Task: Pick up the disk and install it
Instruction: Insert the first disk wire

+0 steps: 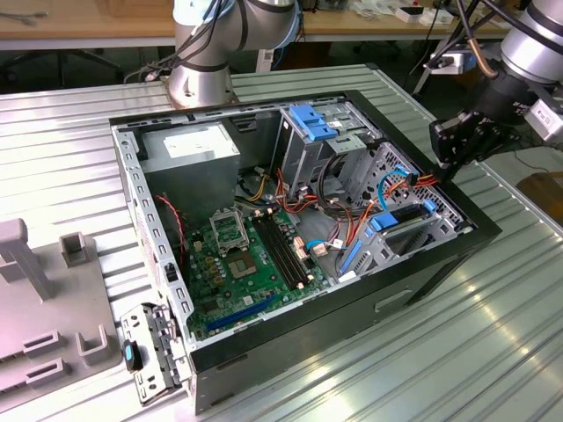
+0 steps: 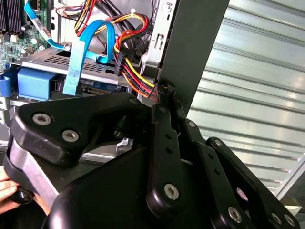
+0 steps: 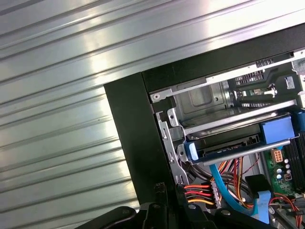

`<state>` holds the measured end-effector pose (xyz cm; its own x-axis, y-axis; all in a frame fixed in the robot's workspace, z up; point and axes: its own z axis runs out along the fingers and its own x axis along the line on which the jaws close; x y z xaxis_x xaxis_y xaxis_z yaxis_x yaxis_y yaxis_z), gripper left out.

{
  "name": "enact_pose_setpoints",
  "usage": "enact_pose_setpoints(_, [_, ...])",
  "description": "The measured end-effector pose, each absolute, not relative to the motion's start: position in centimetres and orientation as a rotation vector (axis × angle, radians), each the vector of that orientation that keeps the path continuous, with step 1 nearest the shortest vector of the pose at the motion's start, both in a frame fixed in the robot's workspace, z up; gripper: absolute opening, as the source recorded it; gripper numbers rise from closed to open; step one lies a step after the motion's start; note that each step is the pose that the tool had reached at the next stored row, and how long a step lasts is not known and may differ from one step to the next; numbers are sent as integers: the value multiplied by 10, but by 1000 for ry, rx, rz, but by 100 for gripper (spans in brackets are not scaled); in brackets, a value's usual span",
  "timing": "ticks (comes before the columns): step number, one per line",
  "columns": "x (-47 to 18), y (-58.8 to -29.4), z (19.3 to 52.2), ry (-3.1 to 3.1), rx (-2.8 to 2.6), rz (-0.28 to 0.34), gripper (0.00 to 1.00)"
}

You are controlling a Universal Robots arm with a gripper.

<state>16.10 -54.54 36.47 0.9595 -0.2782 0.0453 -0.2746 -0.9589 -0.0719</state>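
The disk (image 1: 403,220), a grey-metal drive with bright blue side rails, lies flat in the drive bay at the open computer case's corner on the exterior view's right. In the first wrist view the disk (image 3: 224,151) sits slid into the metal bay, with a blue tab at its end. My black gripper (image 1: 447,163) hangs just outside that corner of the case, above its black rim. In the second wrist view the fingers (image 2: 162,129) close at their tips on the red, yellow and black cable bundle (image 2: 136,78). The gripper is shut on these cables.
The open case (image 1: 204,378) lies on a ribbed metal table (image 1: 493,334). Inside are a green motherboard (image 1: 237,255), a grey power-supply box (image 1: 189,149) and a metal cage with a blue top (image 1: 315,123). Grey fixtures (image 1: 44,299) stand on the exterior view's left. A person's fingers (image 2: 7,191) show by the gripper body.
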Motion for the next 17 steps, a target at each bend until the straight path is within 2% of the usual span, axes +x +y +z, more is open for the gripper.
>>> enact_pose_setpoints(17, [160, -545, 372, 473, -3040, -86, 17])
